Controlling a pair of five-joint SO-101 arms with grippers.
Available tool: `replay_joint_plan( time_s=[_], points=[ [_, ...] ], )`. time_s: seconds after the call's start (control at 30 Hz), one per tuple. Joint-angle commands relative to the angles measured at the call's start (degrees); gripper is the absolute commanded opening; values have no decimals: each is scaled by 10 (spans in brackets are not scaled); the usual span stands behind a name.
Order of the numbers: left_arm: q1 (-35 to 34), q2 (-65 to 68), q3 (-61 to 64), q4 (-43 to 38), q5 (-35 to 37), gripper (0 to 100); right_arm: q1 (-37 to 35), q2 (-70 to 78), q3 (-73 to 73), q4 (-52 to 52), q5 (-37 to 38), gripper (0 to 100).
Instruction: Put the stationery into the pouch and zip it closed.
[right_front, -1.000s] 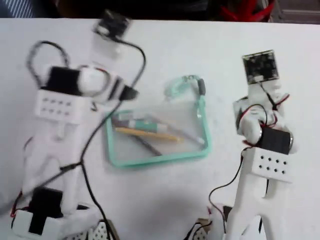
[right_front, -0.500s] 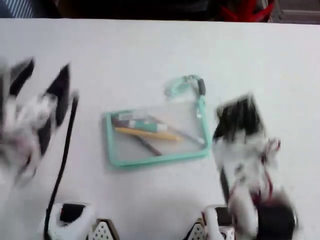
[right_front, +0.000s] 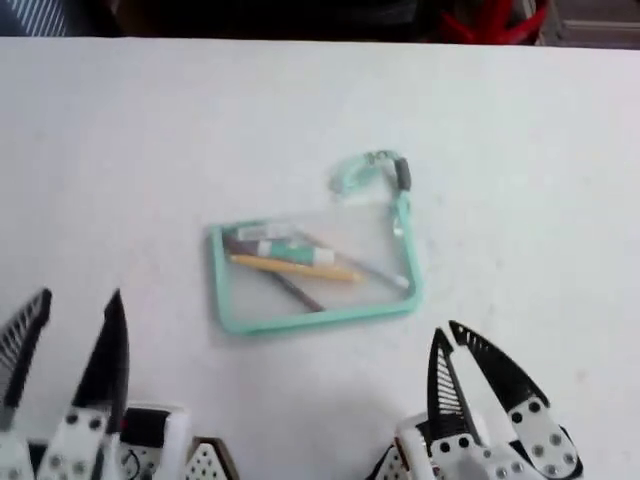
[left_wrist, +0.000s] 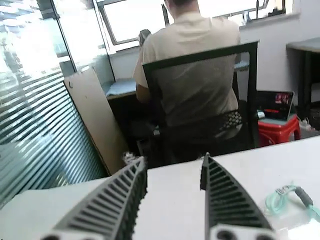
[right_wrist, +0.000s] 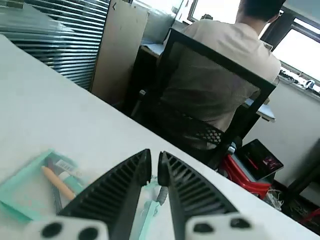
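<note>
High view: pouch (right_front: 312, 275) lies apart from left pincer (right_front: 78, 298) and right pincer (right_front: 447, 330).

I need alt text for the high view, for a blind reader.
A clear pouch with mint edging, stationery inside, lies on the table. The left gripper and right gripper sit low in the picture, both apart from it.

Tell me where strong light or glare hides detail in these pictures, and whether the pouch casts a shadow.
High view: the table is lit evenly and bright; the pouch casts almost no shadow, and its clear face shows a pale sheen. Left wrist view: the window is washed out white, and the blinds carry glare. Right wrist view: the window is washed out too.
</note>
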Motion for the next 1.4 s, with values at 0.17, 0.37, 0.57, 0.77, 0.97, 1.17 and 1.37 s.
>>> replay_joint_plan(
  time_s=[0.17,0.37,0.57,0.77,0.97,1.17,1.37],
  points=[
    [-6,-184,363,-140,1,178,-8,-5,-6,22,-88,37],
    [-5,-193,484,-138,1,180,-7,-4,25,9,-106,39],
    [-7,-193,708,-183,0,180,-7,-4,183,-64,-106,39],
    [-7,-193,897,-268,-73,178,-7,-4,397,-218,-106,39],
    [-7,-194,923,-264,-90,180,42,-4,559,-316,-106,34],
    [-7,-194,923,-210,-90,178,56,-4,682,-392,-106,34],
    [-7,-194,923,-172,-74,177,56,-3,721,-362,-106,35]
  ],
)
